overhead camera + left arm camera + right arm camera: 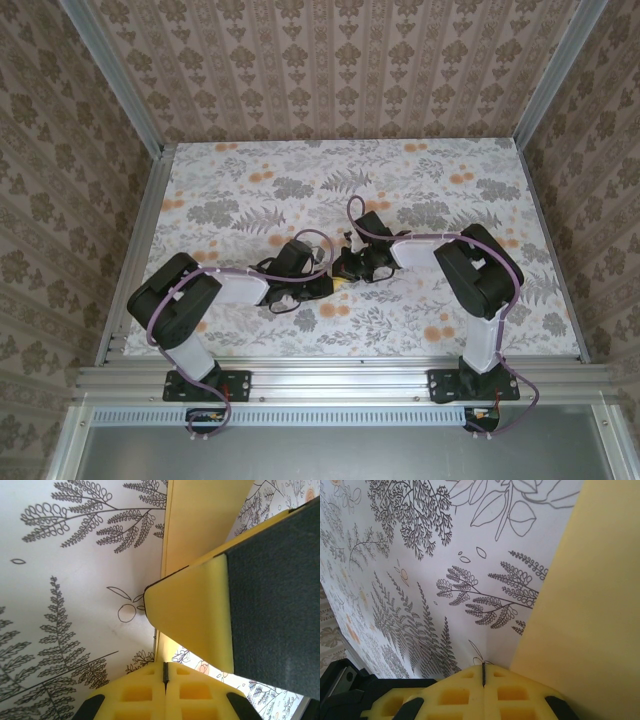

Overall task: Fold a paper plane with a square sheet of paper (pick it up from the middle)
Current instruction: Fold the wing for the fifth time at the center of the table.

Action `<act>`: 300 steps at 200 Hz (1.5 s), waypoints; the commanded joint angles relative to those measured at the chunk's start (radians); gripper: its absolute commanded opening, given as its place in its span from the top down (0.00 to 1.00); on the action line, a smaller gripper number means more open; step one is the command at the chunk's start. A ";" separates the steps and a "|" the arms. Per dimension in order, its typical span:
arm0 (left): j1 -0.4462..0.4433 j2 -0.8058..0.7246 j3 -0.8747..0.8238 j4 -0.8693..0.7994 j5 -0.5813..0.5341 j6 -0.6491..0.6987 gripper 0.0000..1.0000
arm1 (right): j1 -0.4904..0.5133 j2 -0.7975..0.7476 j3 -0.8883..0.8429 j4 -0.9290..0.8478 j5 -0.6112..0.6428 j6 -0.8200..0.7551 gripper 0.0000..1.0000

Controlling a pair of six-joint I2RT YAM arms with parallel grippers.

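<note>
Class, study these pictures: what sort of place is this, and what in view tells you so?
Probably a purpose-built robot test cell: aluminium framing edges wallpapered walls around a floral-covered table, and a left arm and right arm are bolted to a rail at its near edge, meeting over yellow paper.

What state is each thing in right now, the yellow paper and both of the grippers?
yellow paper: partly covered, two straight edges showing; fold stage unclear.
left gripper: shut, tips at the yellow paper's edge; a pinch can't be confirmed.
right gripper: shut, tips next to the yellow paper's edge.
</note>
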State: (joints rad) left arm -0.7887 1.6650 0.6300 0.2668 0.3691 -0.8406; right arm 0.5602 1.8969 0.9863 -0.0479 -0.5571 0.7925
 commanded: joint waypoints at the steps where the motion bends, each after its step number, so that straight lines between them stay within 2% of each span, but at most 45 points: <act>1: 0.005 0.003 -0.004 -0.117 -0.047 0.029 1.00 | -0.009 0.013 -0.001 -0.070 0.040 -0.024 0.98; 54: 0.001 0.002 -0.006 -0.137 -0.038 0.043 1.00 | -0.044 0.048 0.022 -0.110 0.108 -0.108 0.98; 152: -0.014 0.004 -0.013 -0.179 -0.021 0.068 1.00 | -0.166 0.130 0.112 -0.050 -0.016 -0.170 0.97; 179: -0.005 -0.044 0.002 -0.178 -0.021 0.063 1.00 | -0.163 0.127 0.090 -0.026 -0.037 -0.149 0.97; 215: 0.012 -0.094 0.007 -0.049 0.003 0.007 0.96 | -0.137 0.097 -0.003 0.073 -0.081 -0.067 0.97; 243: 0.016 -0.070 0.024 0.023 0.008 -0.023 0.94 | -0.096 0.079 -0.052 0.132 -0.101 -0.012 0.97; 300: 0.017 0.003 0.033 0.044 -0.045 -0.049 0.95 | -0.054 0.049 -0.097 0.183 -0.109 0.043 0.97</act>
State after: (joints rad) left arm -0.7773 1.6402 0.6468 0.2897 0.3565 -0.8639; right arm 0.4923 1.9400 0.9249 0.1703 -0.6678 0.7963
